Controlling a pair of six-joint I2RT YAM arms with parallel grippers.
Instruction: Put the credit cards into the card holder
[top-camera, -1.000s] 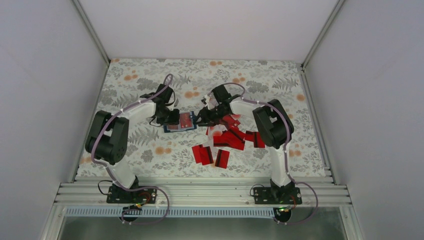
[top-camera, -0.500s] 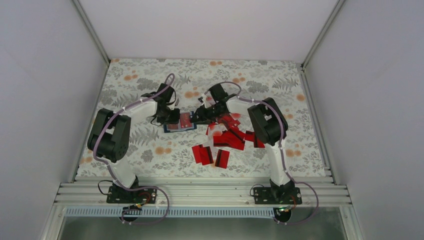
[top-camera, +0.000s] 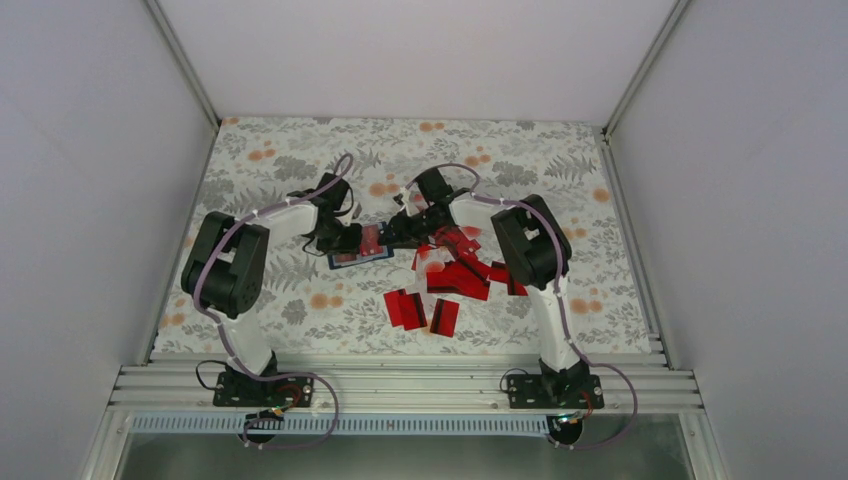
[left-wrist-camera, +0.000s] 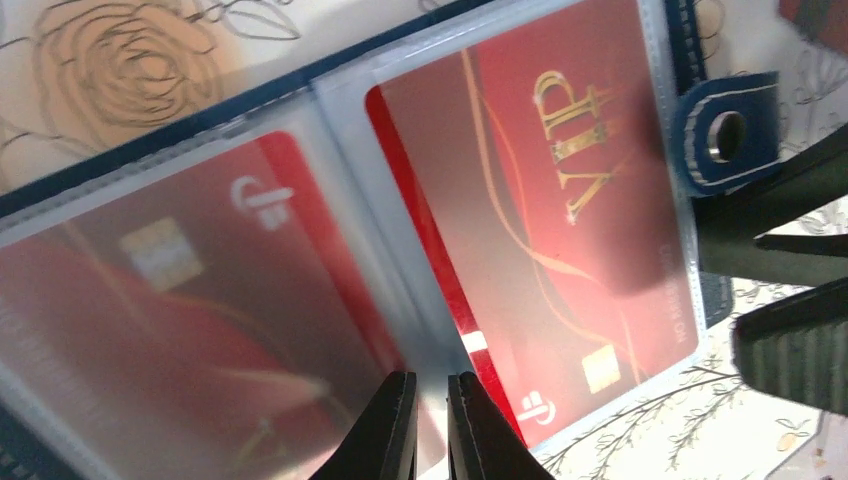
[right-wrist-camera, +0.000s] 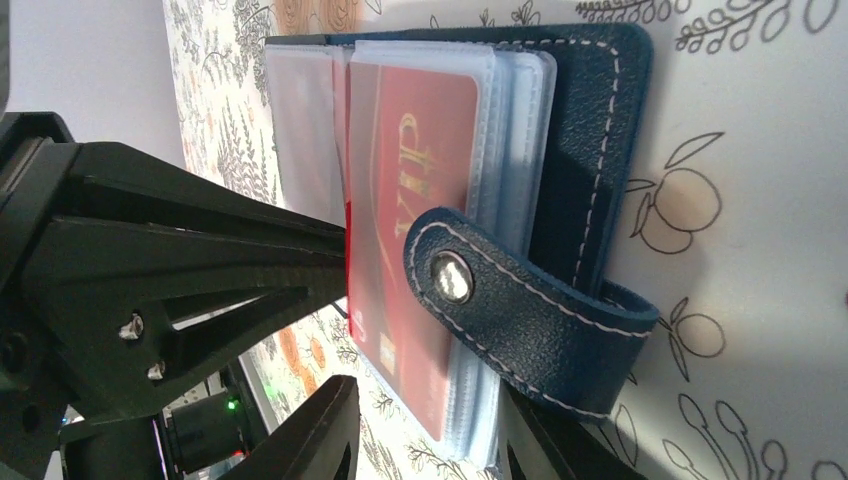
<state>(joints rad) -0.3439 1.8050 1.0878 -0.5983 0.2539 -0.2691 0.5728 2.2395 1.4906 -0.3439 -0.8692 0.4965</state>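
Floral cloth (top-camera: 300, 150) underlies the stitched navy card holder (right-wrist-camera: 590, 130), glossy red credit cards (left-wrist-camera: 560, 200) in its clear sleeves. The right gripper (right-wrist-camera: 435, 415) straddles its edge, half-open. The left gripper (left-wrist-camera: 432, 430), over its sleeves, is nearly closed.

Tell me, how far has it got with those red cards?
Done: two cards sit in the holder's clear sleeves. In hand: the left pincer, nearly shut, is at the sleeves' fold, and the right pincer straddles the holder's edge. Left: a pile of loose cards beside it.
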